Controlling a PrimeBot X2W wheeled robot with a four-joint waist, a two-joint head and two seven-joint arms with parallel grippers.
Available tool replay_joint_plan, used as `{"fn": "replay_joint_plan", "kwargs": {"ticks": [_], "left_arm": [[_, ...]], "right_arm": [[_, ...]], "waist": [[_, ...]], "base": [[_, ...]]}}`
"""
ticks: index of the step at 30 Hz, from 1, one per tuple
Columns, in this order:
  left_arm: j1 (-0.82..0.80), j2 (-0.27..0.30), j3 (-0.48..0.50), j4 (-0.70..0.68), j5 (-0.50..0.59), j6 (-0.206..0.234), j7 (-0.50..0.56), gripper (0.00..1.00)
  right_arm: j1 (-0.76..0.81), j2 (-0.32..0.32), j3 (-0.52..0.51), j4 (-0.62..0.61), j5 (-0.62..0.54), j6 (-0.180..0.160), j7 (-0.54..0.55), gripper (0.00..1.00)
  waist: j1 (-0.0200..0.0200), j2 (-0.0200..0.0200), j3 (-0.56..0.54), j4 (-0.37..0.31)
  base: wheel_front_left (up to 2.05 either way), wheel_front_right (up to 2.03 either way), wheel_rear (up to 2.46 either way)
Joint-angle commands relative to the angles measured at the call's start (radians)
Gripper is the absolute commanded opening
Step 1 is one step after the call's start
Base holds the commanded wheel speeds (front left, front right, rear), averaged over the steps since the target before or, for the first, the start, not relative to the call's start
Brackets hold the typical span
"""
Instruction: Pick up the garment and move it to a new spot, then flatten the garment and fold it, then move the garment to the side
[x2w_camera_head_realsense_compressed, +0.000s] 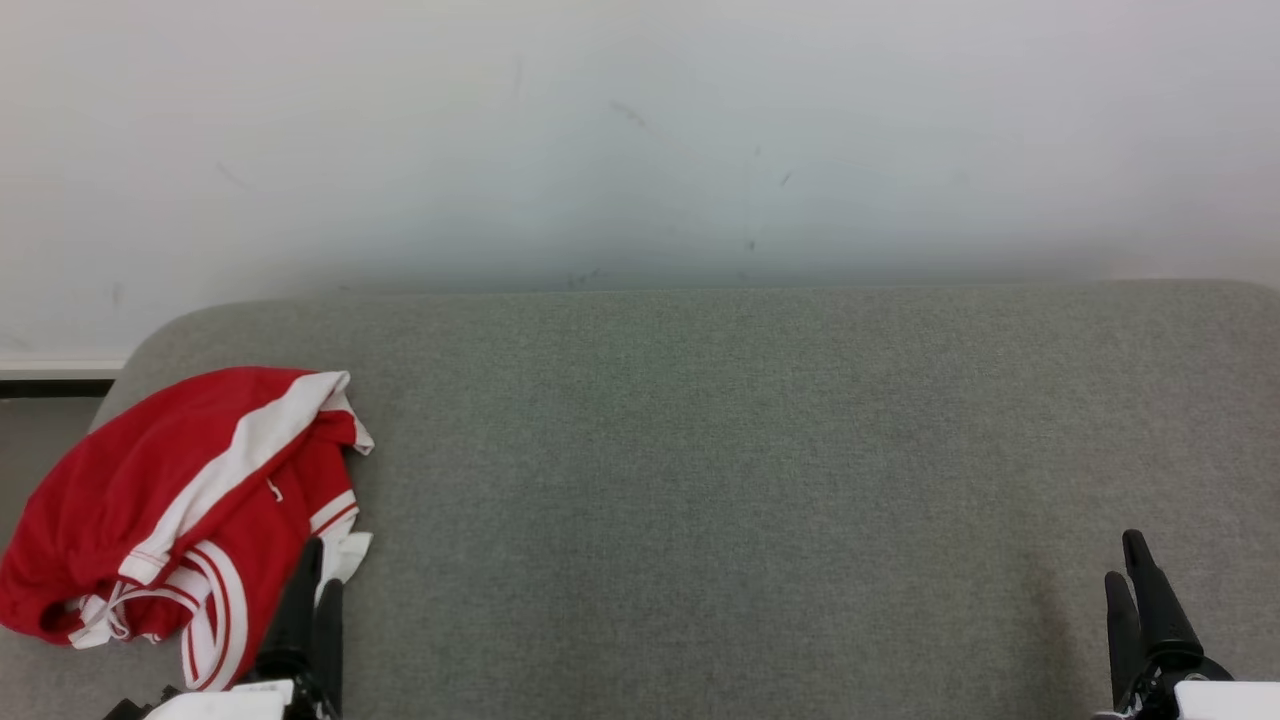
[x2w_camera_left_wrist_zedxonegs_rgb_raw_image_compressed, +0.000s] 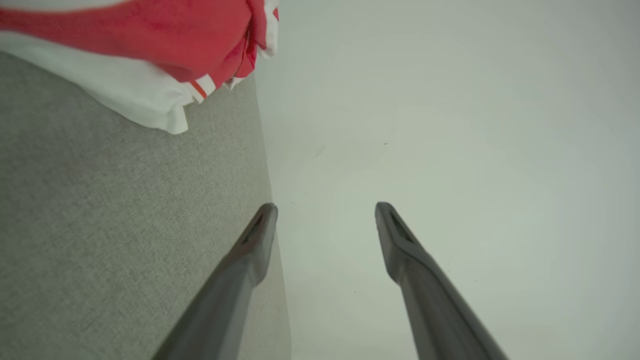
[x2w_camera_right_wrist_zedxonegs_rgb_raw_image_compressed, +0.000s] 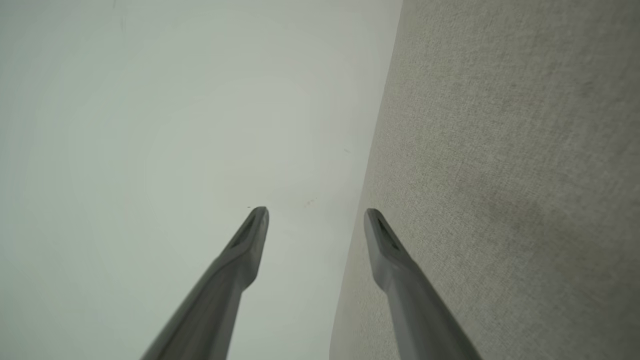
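Note:
A red garment (x2w_camera_head_realsense_compressed: 170, 500) with white stripes lies bunched up at the left end of the grey padded surface (x2w_camera_head_realsense_compressed: 750, 480). In the left wrist view its red and white cloth (x2w_camera_left_wrist_zedxonegs_rgb_raw_image_compressed: 165, 45) fills the upper left corner. My left gripper (x2w_camera_head_realsense_compressed: 318, 565) hovers at the garment's near right edge, open, with nothing between its fingers (x2w_camera_left_wrist_zedxonegs_rgb_raw_image_compressed: 260, 235). My right gripper (x2w_camera_head_realsense_compressed: 1128, 560) stands far to the right near the front edge, open and empty; its fingers (x2w_camera_right_wrist_zedxonegs_rgb_raw_image_compressed: 385, 240) point toward the wall.
A pale wall (x2w_camera_head_realsense_compressed: 640, 140) rises directly behind the grey surface. The surface's rounded left corner (x2w_camera_head_realsense_compressed: 150, 340) lies just behind the garment, with a strip of floor and baseboard (x2w_camera_head_realsense_compressed: 50, 375) beyond it.

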Motion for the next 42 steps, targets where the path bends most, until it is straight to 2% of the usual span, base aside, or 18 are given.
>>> {"fn": "replay_joint_plan", "kwargs": {"ticks": [1, 8, 17, 32, 42], "left_arm": [[-0.023, 0.008, 0.001, -0.028, 0.025, -0.002, -0.01, 1.0], [-0.023, 0.009, -0.004, -0.056, 0.152, -0.003, -0.042, 1.0], [-0.017, 0.011, -0.008, -0.094, 0.348, -0.003, -0.078, 1.0], [0.005, 0.013, -0.044, -0.14, 0.716, 0.039, -0.131, 1.0], [0.021, 0.015, -0.065, -0.133, 0.907, 0.066, -0.164, 1.0]], "right_arm": [[-0.02, -0.008, 0.01, -0.029, -0.013, 0.0, -0.014, 1.0], [-0.023, -0.019, 0.047, -0.054, -0.082, 0.0, -0.046, 1.0], [-0.029, -0.029, 0.086, -0.092, -0.236, 0.0, -0.082, 1.0], [-0.022, -0.043, 0.122, -0.118, -0.568, -0.001, -0.136, 1.0], [-0.008, -0.055, 0.152, -0.12, -0.813, -0.001, -0.168, 1.0]], "waist": [[0.0, 0.0, 0.0, 0.0], [0.0, 0.0, 0.001, -0.001], [0.0, 0.0, 0.001, -0.002], [0.0, 0.0, -0.003, -0.006], [0.0, 0.0, -0.017, -0.011]], "base": [[0.0, 0.0, 0.0], [0.0, 0.0, 0.0], [0.0, 0.0, 0.0], [0.0, 0.0, 0.0], [0.0, 0.0, 0.0]]}}
